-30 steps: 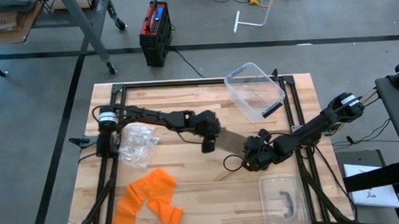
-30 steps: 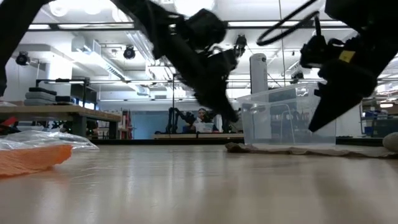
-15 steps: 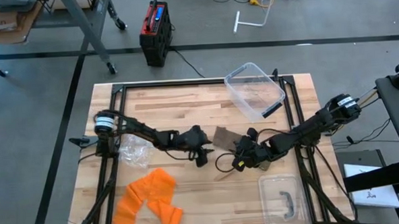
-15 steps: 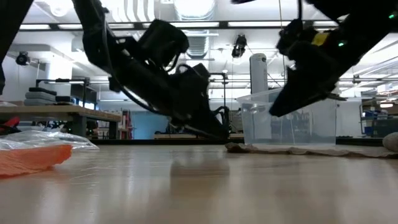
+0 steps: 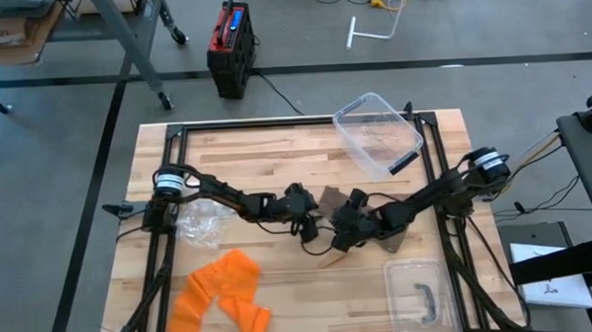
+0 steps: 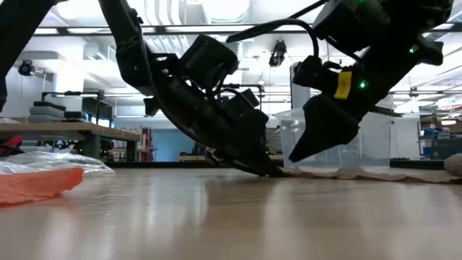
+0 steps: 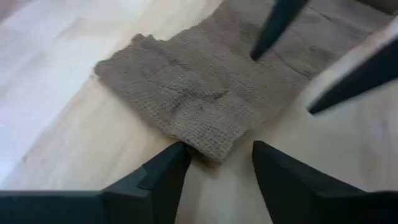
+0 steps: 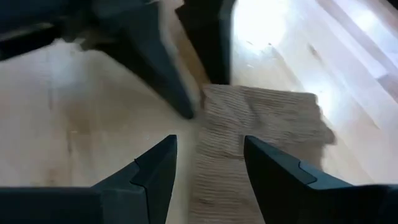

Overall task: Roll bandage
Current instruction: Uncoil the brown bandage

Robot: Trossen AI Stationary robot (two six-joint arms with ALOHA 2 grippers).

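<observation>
The bandage is a tan woven strip lying flat and unrolled on the wooden table, seen in the high view (image 5: 328,198), the left wrist view (image 7: 193,93) and the right wrist view (image 8: 261,118). My left gripper (image 5: 310,225) is open and low at the table. Its fingers stand on either side of a corner (image 7: 214,149) of the bandage's end. My right gripper (image 5: 339,234) is open and just above the same end, facing the left gripper. In the low view its tips (image 6: 302,153) are clear of the table. My left gripper comes slanting down from the table's left, its fingertips at table level (image 6: 271,170). One fingertip (image 7: 177,155) lies right beside the bandage's corner. I cannot tell whether it touches the cloth.
A clear plastic bin (image 5: 378,132) stands at the far side and its lid (image 5: 419,291) lies near the right front. A crumpled clear bag (image 5: 203,215) and orange cloth (image 5: 222,294) lie to the left. Black frame rails (image 5: 441,160) run along the table's edges.
My left gripper has come down toward the table's near edge and settled low at the bandage's end. My right gripper has gone toward the table's left, along the bandage, until it faces the left gripper. The bandage stays flat.
</observation>
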